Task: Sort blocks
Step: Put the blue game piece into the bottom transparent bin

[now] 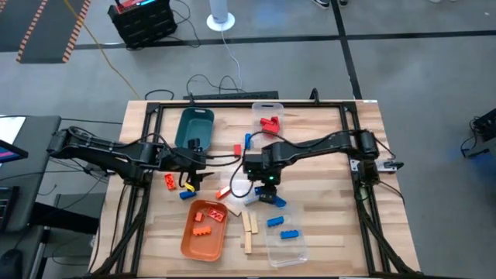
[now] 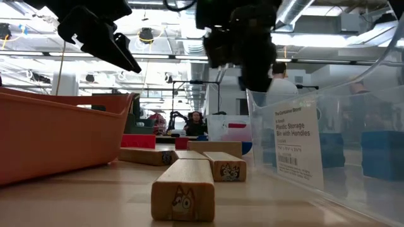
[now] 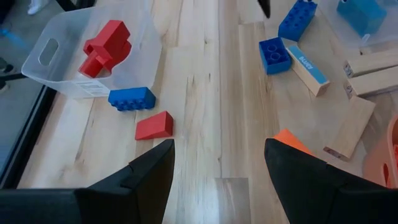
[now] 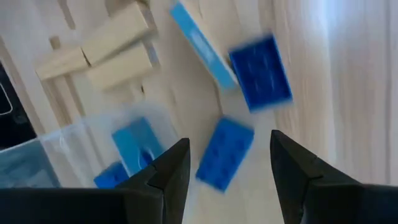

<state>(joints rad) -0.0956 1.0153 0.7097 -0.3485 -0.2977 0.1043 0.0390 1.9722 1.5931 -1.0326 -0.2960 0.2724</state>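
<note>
My right gripper (image 1: pixel 267 194) (image 4: pixel 230 146) hangs open over the middle of the table, its fingers pointing steeply down. A blue brick (image 4: pixel 224 152) lies flat on the wood below the gap, untouched. A second blue brick (image 4: pixel 260 71) and a blue-faced wooden piece (image 4: pixel 202 43) lie just beyond it. My left gripper (image 1: pixel 192 182) (image 3: pixel 217 146) waits open left of centre, above the table. An orange block (image 3: pixel 291 139) lies beside one of its fingers, and a red wedge (image 3: pixel 154 126) and a blue brick (image 3: pixel 132 98) lie farther out.
An orange tray (image 1: pixel 203 240) with red and orange blocks sits near the front, and a clear bin (image 1: pixel 285 246) with blue bricks stands to its right. Plain wooden pieces (image 1: pixel 248 229) lie between them. A teal tray (image 1: pixel 194 128) and a clear bin (image 1: pixel 267 116) holding a red block stand at the back.
</note>
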